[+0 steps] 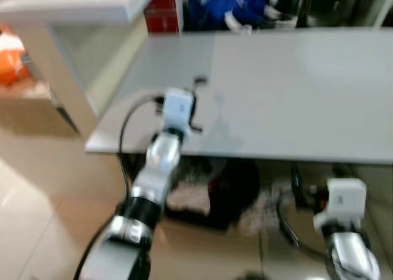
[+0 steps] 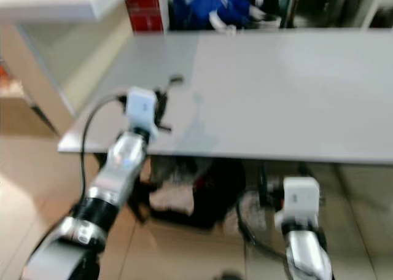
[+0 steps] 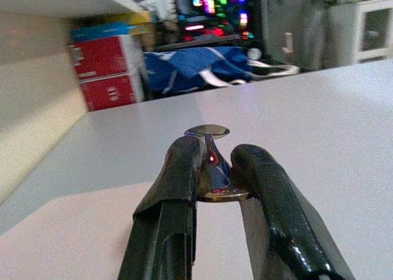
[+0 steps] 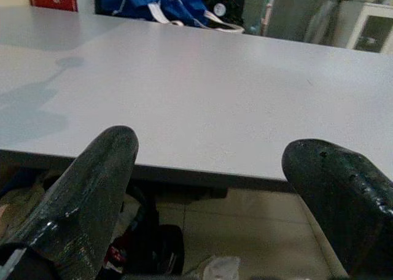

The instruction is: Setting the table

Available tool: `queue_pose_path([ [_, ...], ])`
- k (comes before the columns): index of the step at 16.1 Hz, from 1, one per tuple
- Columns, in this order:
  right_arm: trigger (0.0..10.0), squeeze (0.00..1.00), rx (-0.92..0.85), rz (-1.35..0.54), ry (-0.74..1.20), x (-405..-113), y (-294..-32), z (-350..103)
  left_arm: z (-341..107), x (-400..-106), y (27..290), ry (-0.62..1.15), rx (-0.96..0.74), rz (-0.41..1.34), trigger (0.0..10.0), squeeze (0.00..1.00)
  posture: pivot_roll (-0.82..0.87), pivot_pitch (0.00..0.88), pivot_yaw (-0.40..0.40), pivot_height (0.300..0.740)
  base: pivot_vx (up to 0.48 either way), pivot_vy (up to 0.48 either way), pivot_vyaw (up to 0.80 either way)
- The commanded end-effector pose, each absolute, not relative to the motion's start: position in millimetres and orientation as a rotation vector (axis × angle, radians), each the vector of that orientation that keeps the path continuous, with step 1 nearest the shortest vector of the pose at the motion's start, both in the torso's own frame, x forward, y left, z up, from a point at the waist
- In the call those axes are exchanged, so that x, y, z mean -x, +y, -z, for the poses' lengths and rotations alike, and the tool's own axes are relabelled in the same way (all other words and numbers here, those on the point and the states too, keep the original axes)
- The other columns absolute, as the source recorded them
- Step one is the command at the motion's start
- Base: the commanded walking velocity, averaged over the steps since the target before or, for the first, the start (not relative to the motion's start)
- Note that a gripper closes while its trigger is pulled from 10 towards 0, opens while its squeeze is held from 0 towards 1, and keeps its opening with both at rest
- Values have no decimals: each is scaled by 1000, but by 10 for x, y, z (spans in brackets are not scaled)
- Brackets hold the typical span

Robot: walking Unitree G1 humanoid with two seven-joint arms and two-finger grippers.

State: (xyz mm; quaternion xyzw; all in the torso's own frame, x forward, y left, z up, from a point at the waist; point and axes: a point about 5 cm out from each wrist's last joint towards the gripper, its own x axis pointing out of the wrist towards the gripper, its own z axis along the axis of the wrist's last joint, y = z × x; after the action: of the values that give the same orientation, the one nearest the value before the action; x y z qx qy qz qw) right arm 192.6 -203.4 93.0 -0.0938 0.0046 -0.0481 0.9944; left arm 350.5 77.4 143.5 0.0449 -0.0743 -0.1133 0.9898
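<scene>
A metal spoon [image 3: 209, 167] is pinched by its handle in my left gripper [image 3: 215, 151], which is shut on it. The spoon's bowl [image 1: 200, 80] points forward, just above the left part of the grey table [image 1: 295, 89]. My left arm reaches up over the table's near edge. Slightly above and in front of that same edge, my right gripper [image 4: 215, 148] stands open with nothing between its black fingers [image 4: 92, 188]. The tabletop around the spoon is bare.
A white counter [image 1: 73, 3] juts in at the far left, close to the table's corner. Red boxes [image 1: 163, 13] and a blue bag [image 1: 227, 7] sit behind the table. A dark bag and loose clutter [image 1: 215, 194] lie on the floor under it.
</scene>
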Motion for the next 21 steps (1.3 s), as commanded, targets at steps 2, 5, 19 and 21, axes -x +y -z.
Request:
queue_pose_path([
  [2,10000,0,193,100,8,-1935,-2047,-952,-1469,-3522,754,-158,-88,233,0,0,-167,0,117,740,0,-448,0],
  [5,10000,0,195,101,5,-1935,-2051,-959,-1460,-3549,763,-149,-99,225,0,0,-168,0,116,740,193,-136,0],
  [19,10000,0,185,26,31,-1694,-2032,-1239,-1080,-3564,462,29,-76,273,0,0,-282,0,86,740,0,0,0],
  [21,10000,0,178,6,59,-1642,-1993,-1220,-1024,-3543,463,46,-81,263,0,0,-286,0,79,740,0,0,0],
])
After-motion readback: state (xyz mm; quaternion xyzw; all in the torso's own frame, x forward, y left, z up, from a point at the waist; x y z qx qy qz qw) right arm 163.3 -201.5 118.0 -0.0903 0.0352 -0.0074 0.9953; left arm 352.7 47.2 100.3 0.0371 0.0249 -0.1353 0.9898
